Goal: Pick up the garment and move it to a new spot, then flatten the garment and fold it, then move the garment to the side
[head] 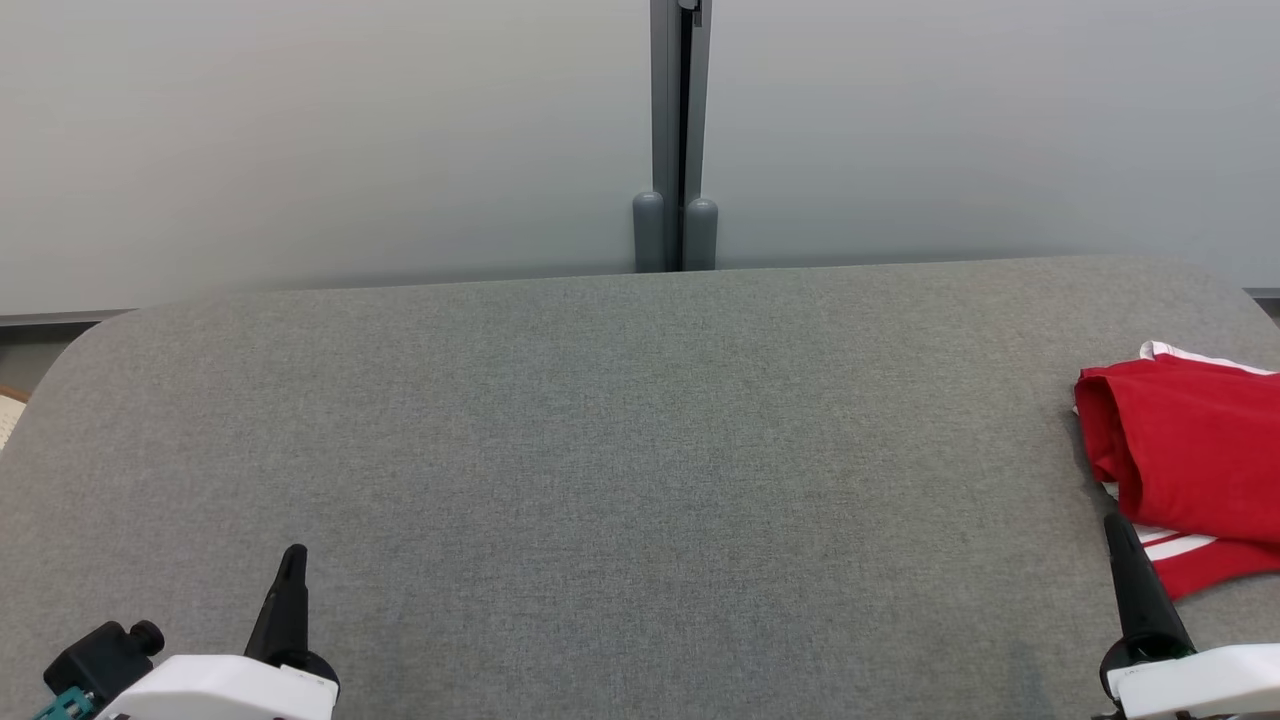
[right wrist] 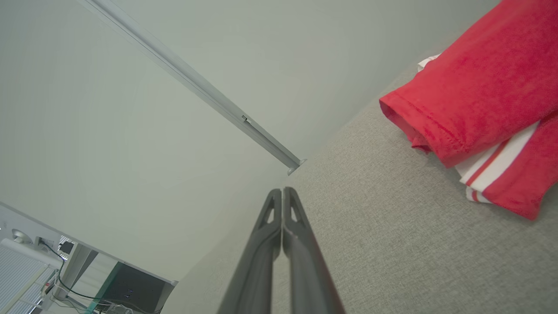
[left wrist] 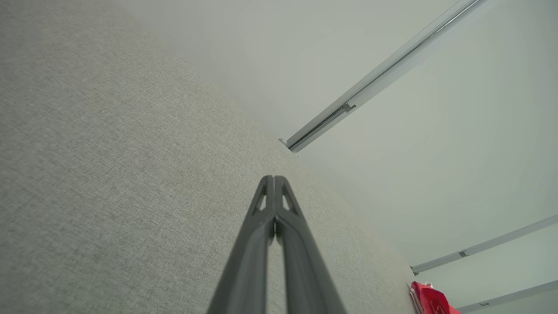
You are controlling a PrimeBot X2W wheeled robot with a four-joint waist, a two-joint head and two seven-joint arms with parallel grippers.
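The garment (head: 1185,462) is red with white stripes and lies folded at the far right of the grey table (head: 620,450), partly cut off by the picture's edge. My right gripper (head: 1113,525) stands shut just in front of the garment's near edge, holding nothing. In the right wrist view the garment (right wrist: 484,100) lies to the upper right of the closed right gripper (right wrist: 282,191). My left gripper (head: 294,552) is shut and empty at the lower left, far from the cloth. From the left wrist, the left gripper (left wrist: 273,178) points across bare table, with a corner of the garment (left wrist: 429,298) far off.
A pale wall with a grey vertical post (head: 678,140) stands behind the table's far edge. The table's rounded left corner (head: 90,340) shows at the left. A desk with cables (right wrist: 65,270) appears beyond the table in the right wrist view.
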